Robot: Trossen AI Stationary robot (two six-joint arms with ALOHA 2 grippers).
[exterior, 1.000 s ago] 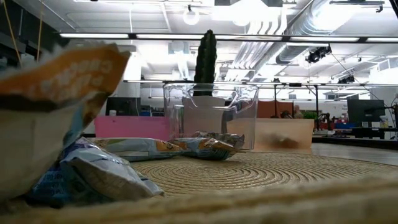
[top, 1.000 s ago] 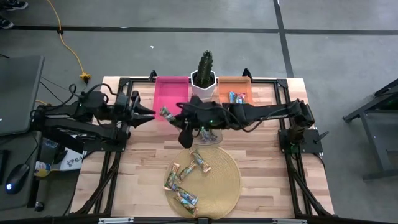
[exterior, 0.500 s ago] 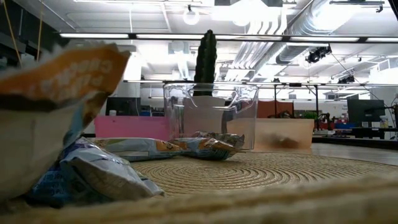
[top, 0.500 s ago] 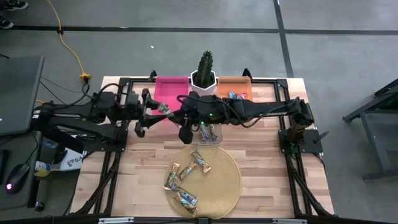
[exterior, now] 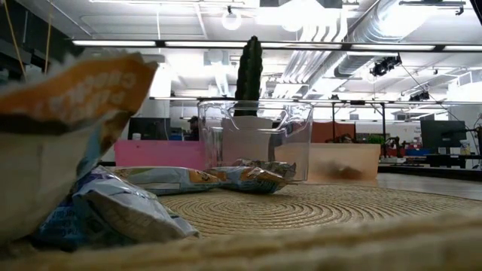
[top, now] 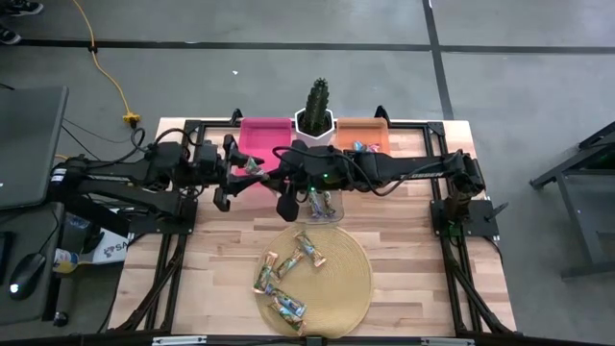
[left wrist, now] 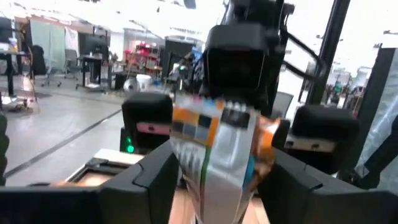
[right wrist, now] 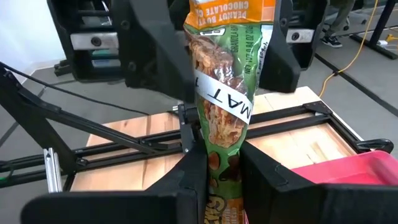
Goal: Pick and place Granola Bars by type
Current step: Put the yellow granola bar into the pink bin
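Granola bar passed between two arms, above the worktop (top: 404,231).
The right gripper (right wrist: 217,168) clamps a green-and-orange granola bar (right wrist: 221,93); the left gripper (left wrist: 214,180) seemingly spread around it, beside the pink bin (top: 264,135).

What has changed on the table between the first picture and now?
The left gripper moved right, toward the right gripper, and its jaws now straddle the far end of the granola bar the right one grips. The bars on the round mat and the bins stayed put.
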